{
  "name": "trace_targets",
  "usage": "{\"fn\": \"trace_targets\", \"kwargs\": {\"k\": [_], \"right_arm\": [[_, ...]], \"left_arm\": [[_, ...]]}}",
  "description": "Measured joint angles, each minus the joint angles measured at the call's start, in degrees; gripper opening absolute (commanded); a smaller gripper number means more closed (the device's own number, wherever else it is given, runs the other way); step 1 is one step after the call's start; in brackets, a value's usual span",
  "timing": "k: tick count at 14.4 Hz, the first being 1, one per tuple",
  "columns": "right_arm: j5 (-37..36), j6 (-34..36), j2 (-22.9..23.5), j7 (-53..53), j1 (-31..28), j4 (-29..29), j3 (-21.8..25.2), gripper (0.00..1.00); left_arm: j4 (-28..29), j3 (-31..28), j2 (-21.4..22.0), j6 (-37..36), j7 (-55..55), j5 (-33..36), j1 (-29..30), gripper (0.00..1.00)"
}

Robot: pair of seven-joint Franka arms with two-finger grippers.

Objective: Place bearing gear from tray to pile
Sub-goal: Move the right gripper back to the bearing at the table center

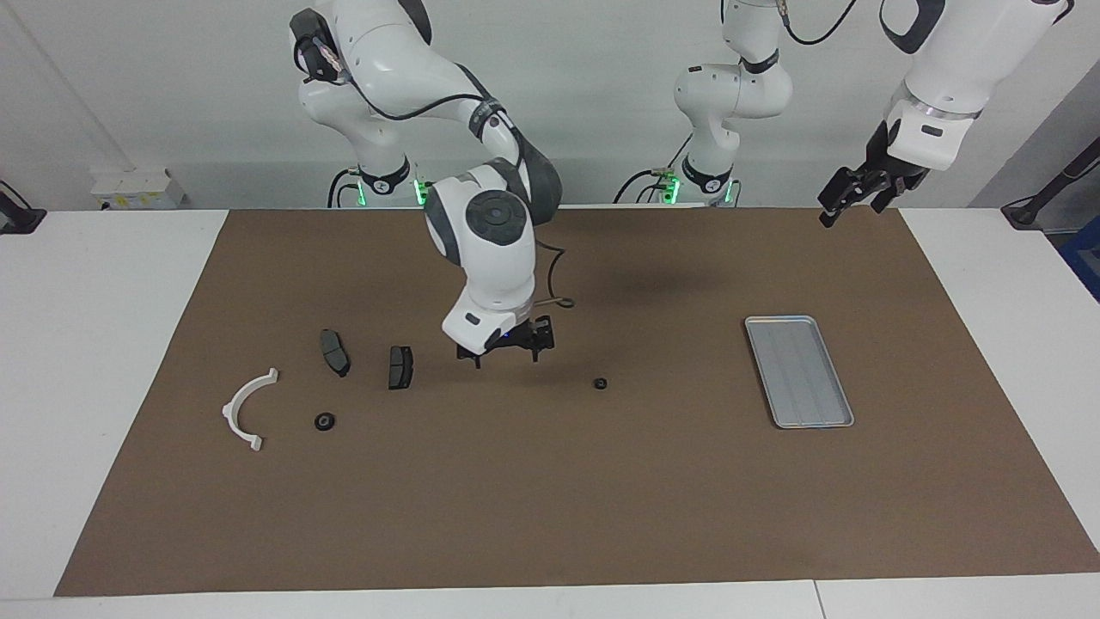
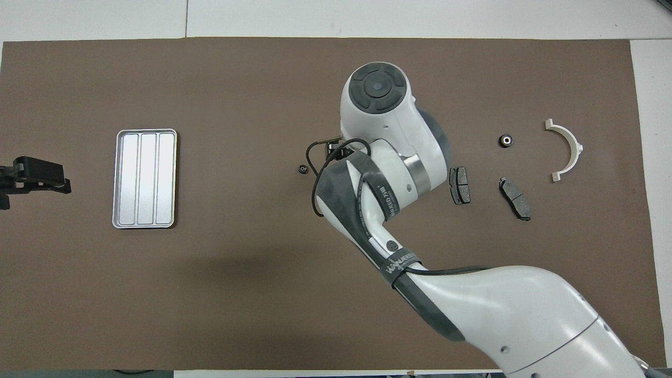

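The silver tray (image 1: 799, 370) lies empty on the brown mat toward the left arm's end; it also shows in the overhead view (image 2: 145, 178). One small black bearing gear (image 1: 601, 383) lies on the mat between tray and pile, and shows from overhead (image 2: 302, 169). The pile holds a white half-ring bracket (image 1: 245, 408), two dark brake pads (image 1: 335, 352) (image 1: 400, 367) and a second bearing gear (image 1: 325, 421). My right gripper (image 1: 507, 354) hangs open and empty well above the mat, between the nearer brake pad and the loose gear. My left gripper (image 1: 855, 206) waits open, raised over the mat's edge.
The brown mat (image 1: 550, 516) covers most of the white table. From overhead, the right arm's wrist (image 2: 378, 100) covers its own gripper. The left gripper (image 2: 31, 176) shows at that view's edge beside the tray.
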State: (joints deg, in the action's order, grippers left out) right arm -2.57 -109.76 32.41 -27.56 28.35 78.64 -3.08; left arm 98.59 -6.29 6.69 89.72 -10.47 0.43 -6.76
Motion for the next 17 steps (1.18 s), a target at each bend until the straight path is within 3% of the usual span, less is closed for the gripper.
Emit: {"fn": "trace_targets", "kwargs": {"k": [5, 17], "right_arm": [[-1.93, -5.18, 5.22, -8.19, 6.36, -1.12, 0.12, 1.0], [-3.12, -10.91, 10.36, -13.18, 8.4, -4.09, 0.22, 1.0]], "left_arm": [[1.02, 1.25, -0.46, 3.01, 1.5, 0.0, 2.61, 1.0], [1.12, 1.78, -0.99, 4.07, 3.83, 0.0, 2.66, 1.0]]}}
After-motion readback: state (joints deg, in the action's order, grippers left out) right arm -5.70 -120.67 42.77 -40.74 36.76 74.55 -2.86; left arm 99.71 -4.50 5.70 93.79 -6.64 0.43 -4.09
